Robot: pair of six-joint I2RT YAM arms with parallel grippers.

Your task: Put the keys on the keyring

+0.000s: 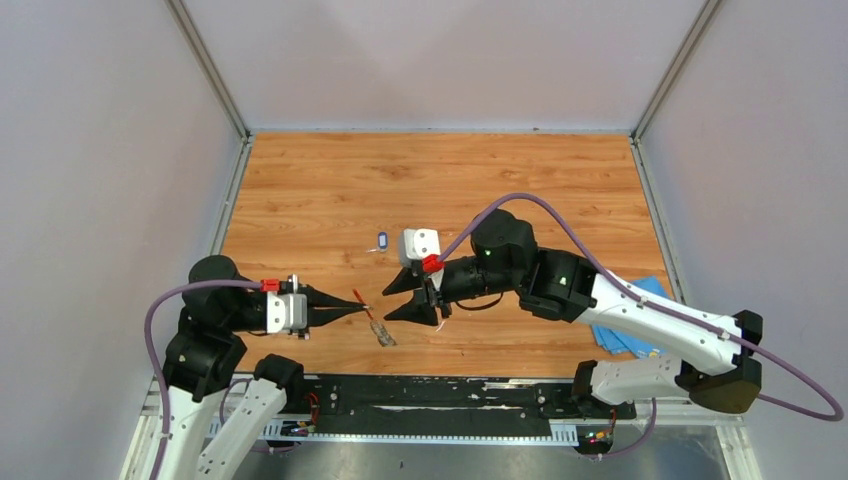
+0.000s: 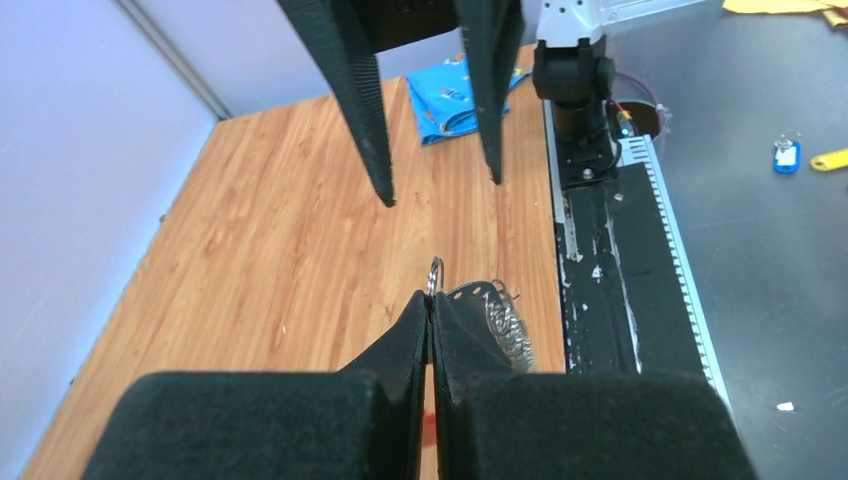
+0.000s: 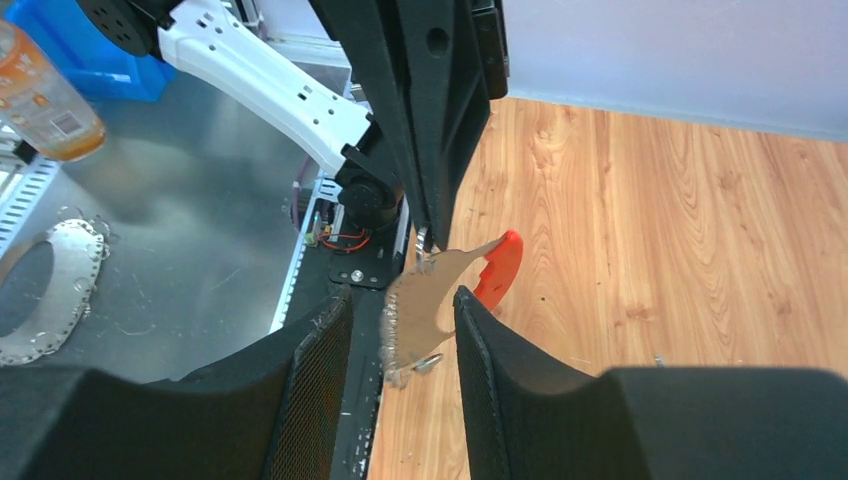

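Left jaws pinch keyring (image 3: 425,308) | right jaws parted — facing keyring

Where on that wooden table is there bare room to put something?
Bare: the far strip of the table between the back wall and the blue-and-white key. Crowded: front middle, where left tool and right tool meet at the keyring; blue cloth at near right.
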